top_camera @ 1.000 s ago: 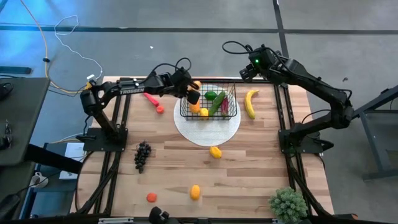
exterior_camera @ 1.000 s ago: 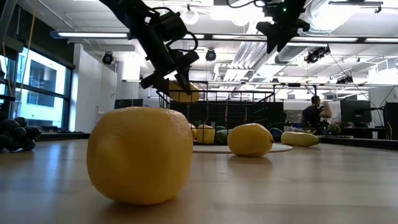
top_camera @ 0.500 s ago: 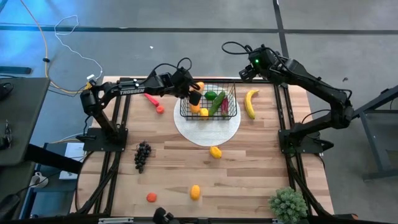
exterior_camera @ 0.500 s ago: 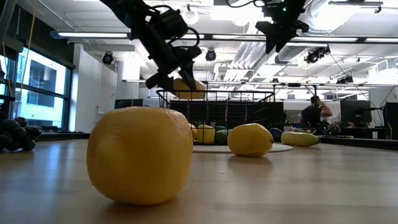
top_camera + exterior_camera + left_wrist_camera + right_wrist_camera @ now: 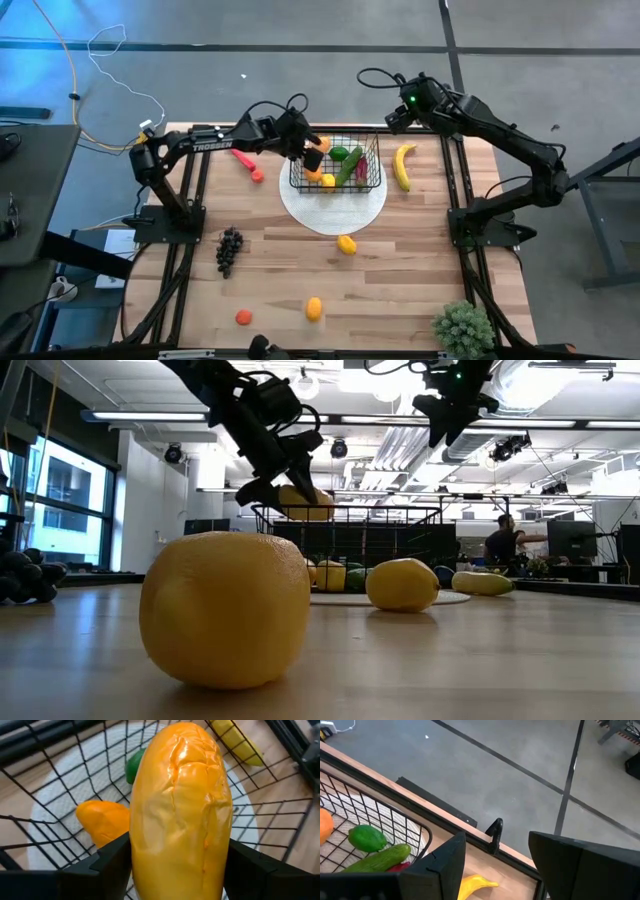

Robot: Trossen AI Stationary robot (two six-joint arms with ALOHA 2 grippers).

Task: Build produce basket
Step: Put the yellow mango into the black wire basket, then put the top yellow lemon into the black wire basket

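Basket (image 5: pixel 336 166) on plate (image 5: pixel 333 205), left claw (image 5: pixel 175 865) gripping mango (image 5: pixel 180 815) in wrist view, right claw (image 5: pixel 495 852) open, empty.

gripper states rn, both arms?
Left end effector: closed on an orange mango, above the basket.
Right end effector: open, empty, above the table's far edge near the banana.

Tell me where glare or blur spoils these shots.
Low view: the near mango looms large and soft, ceiling lights flare behind. Left wrist view: glossy highlights on the mango held by the left gripper. High view: even light.
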